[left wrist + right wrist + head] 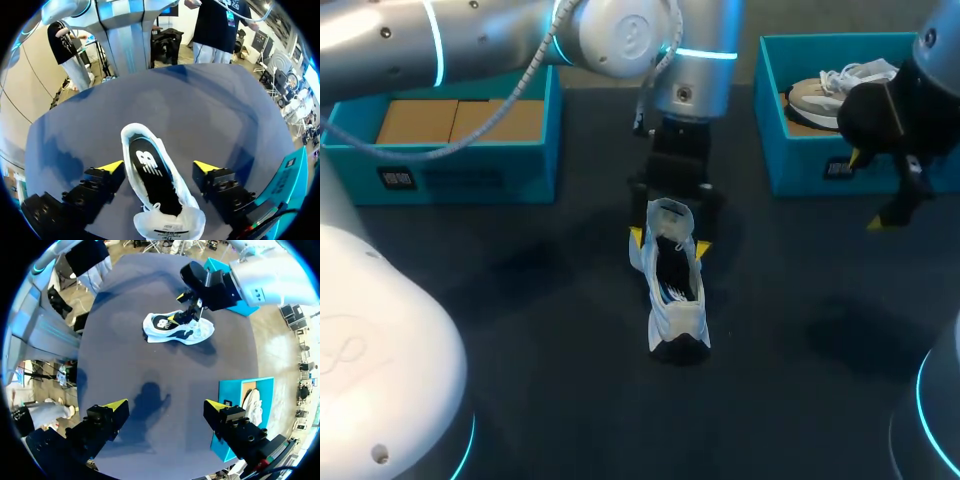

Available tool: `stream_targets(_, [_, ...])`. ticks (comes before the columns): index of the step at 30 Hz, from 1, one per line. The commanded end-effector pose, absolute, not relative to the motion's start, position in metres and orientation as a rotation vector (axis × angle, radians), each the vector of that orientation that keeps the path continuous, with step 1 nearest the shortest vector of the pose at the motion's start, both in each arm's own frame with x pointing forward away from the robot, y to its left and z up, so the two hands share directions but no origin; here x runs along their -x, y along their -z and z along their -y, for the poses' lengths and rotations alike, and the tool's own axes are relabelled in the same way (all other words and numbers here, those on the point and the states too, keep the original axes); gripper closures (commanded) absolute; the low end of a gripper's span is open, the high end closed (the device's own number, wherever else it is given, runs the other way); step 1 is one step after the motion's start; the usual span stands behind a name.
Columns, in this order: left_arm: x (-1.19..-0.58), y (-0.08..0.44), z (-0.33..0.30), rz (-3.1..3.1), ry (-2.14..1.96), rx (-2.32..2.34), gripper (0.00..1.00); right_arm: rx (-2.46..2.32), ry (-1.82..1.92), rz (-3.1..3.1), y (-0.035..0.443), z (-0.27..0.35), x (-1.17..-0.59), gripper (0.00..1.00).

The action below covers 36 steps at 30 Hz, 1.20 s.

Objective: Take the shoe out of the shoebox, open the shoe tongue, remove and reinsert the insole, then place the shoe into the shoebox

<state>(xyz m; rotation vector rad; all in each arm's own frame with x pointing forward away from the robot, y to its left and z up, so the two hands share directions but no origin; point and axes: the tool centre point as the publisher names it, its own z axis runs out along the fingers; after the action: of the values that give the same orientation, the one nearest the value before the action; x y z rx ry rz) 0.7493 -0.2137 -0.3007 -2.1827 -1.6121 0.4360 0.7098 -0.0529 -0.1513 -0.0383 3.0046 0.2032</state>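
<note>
Item 1, shoe: white, lying on the dark counter at about the middle, clear of both boxes. Its heel points toward the near edge and its toe end toward the far edge. The opening faces up.

Item 2, insole: dark with a white mark at the heel, lying flat inside the shoe.

Item 3, tongue: white, pulled up and away from the opening, standing at the far end of the shoe under my left wrist.

Item 4, left pincer: comes in from the far left to the middle and is lowered over the shoe. It is spread wide, one yellow-tipped finger on each side of the shoe near the tongue. A strip of counter shows between the shoe and at least one finger, so it grips nothing.

Item 5, right pincer: spread open and holding nothing, hanging above the counter at the far right, just near of the right box and well apart from the shoe.

Item 6, left shoebox: teal, far left, with brown cardboard inside.

Item 7, right shoebox: teal, far right, holding a second shoe, pale with white laces.
</note>
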Motion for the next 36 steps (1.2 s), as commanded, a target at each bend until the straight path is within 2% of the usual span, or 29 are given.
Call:
stream_targets(1, [-0.739,0.294,0.21,1.668,-0.379,2.194,1.0,0.037,-0.199,-3.008,0.152,0.052,-0.711,0.0])
stream_targets(36, [-0.712,0.338,0.212,1.747,-0.298,2.025,1.0,0.037,-0.199,-3.008,0.152,0.052,-0.711,0.0])
